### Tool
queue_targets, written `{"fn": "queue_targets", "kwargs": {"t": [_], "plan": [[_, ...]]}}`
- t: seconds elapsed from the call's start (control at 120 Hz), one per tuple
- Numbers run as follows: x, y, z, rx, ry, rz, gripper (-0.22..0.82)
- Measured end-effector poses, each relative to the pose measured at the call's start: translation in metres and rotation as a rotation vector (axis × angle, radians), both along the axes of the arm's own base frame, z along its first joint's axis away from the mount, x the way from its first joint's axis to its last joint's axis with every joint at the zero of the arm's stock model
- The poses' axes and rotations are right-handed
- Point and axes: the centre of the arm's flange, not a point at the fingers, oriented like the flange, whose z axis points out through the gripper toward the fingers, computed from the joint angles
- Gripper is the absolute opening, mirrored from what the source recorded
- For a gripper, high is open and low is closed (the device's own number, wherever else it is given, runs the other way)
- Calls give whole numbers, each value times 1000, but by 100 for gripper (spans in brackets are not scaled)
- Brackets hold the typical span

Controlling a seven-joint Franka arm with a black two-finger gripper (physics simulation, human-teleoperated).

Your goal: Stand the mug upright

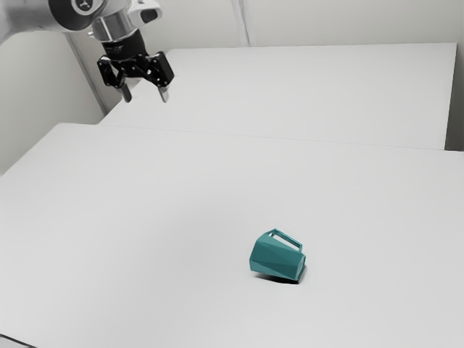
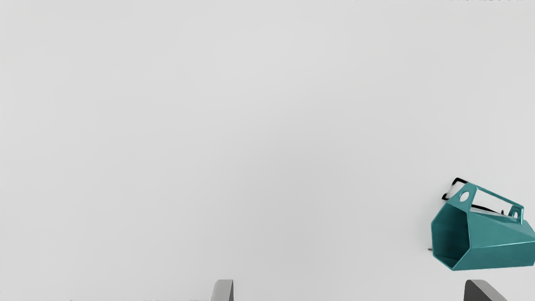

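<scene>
1. Teal mug (image 1: 278,259) lies on its side on the counter (image 1: 145,210), mouth toward the exterior view's left.
2. From the open, empty claw (image 1: 145,96), it lies toward that view's right and near side.

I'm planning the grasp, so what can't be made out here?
- Mug, both views: underside hidden by its body.
- Mug's inside, exterior view: hidden by its walls.
- Gripper, wrist view: all but fingertips cut off by bottom edge.
- Arm, exterior view: base cut off by edge.
</scene>
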Motion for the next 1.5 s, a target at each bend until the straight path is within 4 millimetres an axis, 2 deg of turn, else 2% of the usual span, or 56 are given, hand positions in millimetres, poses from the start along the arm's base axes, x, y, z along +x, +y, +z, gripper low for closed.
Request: {"fn": "queue_targets", "kwargs": {"t": [0.092, 0.175, 0.317, 0.375, 0.433, 0.567, 0.833, 0.983, 1.333, 1.5], "plan": [[1, 11, -2, 5, 4, 19, 60], [0, 13, -2, 7, 5, 23, 60], [-4, 2, -3, -10, 11, 8, 60], [-4, -7, -12, -47, 30, -3, 60], [-5, -17, -26, -89, 55, -13, 60], [-4, -35, -75, -187, 109, -12, 60], [-25, -60, -168, -408, 200, 83, 60], [-34, -70, -211, -505, 201, 97, 60], [-47, -94, -290, -725, 139, 61, 60], [-51, -104, -319, -776, 125, 13, 60]]}}
